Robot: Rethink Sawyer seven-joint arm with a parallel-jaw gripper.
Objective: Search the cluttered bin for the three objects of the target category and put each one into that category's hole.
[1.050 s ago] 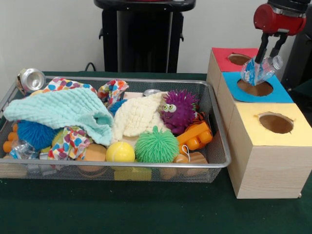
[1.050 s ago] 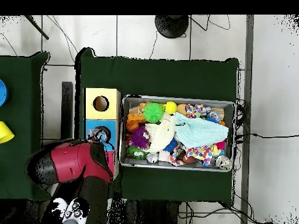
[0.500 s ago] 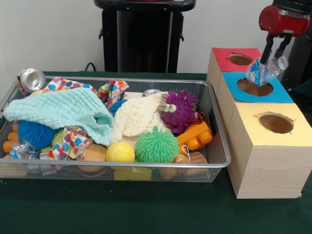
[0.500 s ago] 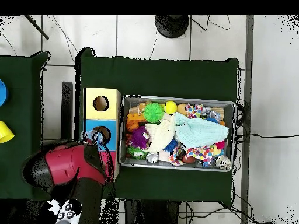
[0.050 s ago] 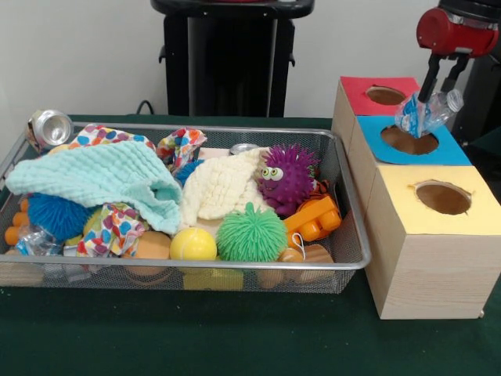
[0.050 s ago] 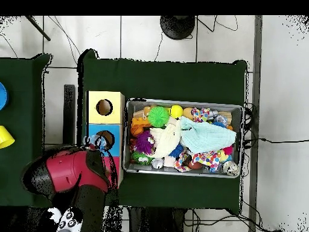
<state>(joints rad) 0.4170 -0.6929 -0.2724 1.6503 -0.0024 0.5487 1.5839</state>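
Taking the blue hole (image 5: 410, 140) as the mark: nearest the camera, the yellow box (image 5: 433, 235) sits in front of it with its own hole (image 5: 443, 197) open, so a bottle that bounces forward off the blue rim could roll into the wrong slot or off the box top; to the side of the blue hole lies the bin (image 5: 344, 258), crammed with cloths, spiky balls and a crushed can (image 5: 48, 126) on its far corner, and a bottle knocked that way would be buried again among them; directly above the blue hole, toward its far edge, the gripper (image 5: 443, 78) hangs with its jaws closed narrowly on the crumpled bottle (image 5: 426, 111), which dangles tilted and sideways, clear of the box; the likely trouble is that the bottle looks nearly as long as the hole is wide, so released at this slant it may bridge the rim and stay on top; its thin crushed plastic could also slip early from so small a grip; beyond it the red hole (image 5: 383, 95) stands close enough to catch a stray drop.
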